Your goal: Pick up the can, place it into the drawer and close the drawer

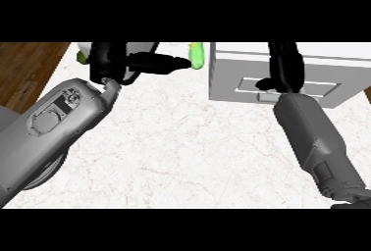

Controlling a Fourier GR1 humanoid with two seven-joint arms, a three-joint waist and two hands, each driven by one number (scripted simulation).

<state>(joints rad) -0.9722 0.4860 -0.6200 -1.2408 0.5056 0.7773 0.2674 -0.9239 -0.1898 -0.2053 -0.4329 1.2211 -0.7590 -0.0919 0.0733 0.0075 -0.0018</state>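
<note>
The grey drawer unit (232,73) stands on the counter at the upper right, and its drawer front (326,90) with a recessed handle looks flush with the body. My right hand (284,61) lies over the front and top of the unit, fingers straight, touching the front near the handle. No can shows anywhere in the head view; whatever is inside the drawer is hidden. My left hand (138,61) hovers at the upper left with its fingers stretched to the right, holding nothing.
A green elongated object (196,55) lies at the counter's far edge, just left of the drawer unit and beyond my left fingertips. Another pale green bit (82,55) peeks out behind my left hand. Wooden floor (29,63) shows past the white marble counter (188,147).
</note>
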